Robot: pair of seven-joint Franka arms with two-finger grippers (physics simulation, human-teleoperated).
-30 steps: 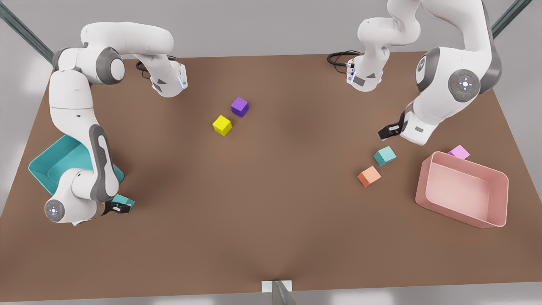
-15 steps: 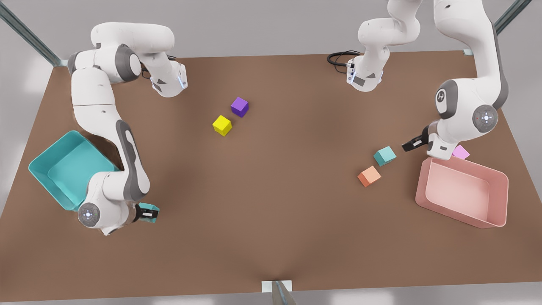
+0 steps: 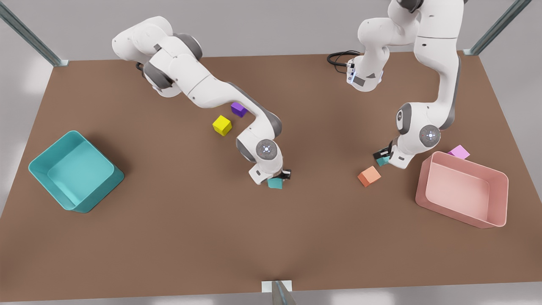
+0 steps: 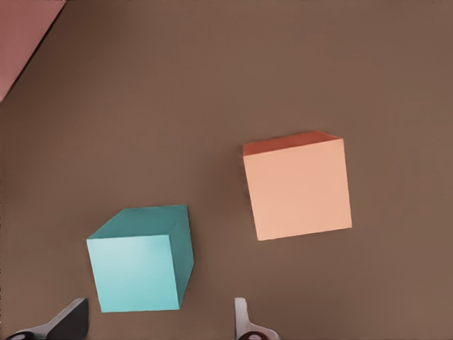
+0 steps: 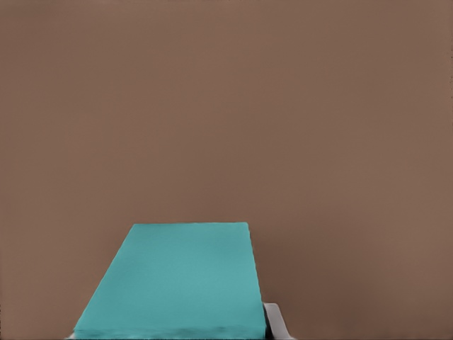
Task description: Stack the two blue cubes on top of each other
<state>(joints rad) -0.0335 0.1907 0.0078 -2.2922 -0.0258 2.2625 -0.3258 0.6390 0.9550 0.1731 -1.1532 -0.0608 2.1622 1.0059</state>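
One blue cube [image 3: 275,183] hangs just above the table's middle, with my right gripper [image 3: 280,176] shut on it; it looms close in the right wrist view [image 5: 177,283], where one fingertip [image 5: 277,327] peeks out beside it. The other blue cube [image 3: 383,161] rests on the table toward the front view's right, mostly covered by my left gripper [image 3: 381,156]. The left wrist view looks down on this cube [image 4: 138,265], and my left gripper [image 4: 156,324] hovers over it, open, its fingers straddling the cube's near edge.
An orange cube [image 3: 369,176] lies close beside the resting blue cube, also visible from the left wrist [image 4: 297,188]. A pink bin [image 3: 461,214] and a pink cube [image 3: 459,151] sit at the right. A yellow cube [image 3: 222,125], purple cube [image 3: 238,109] and teal bin [image 3: 40,178] lie leftward.
My right gripper carried its blue cube from beside the teal bin to the table's middle. My left gripper swung back from near the pink bin to above the resting blue cube.
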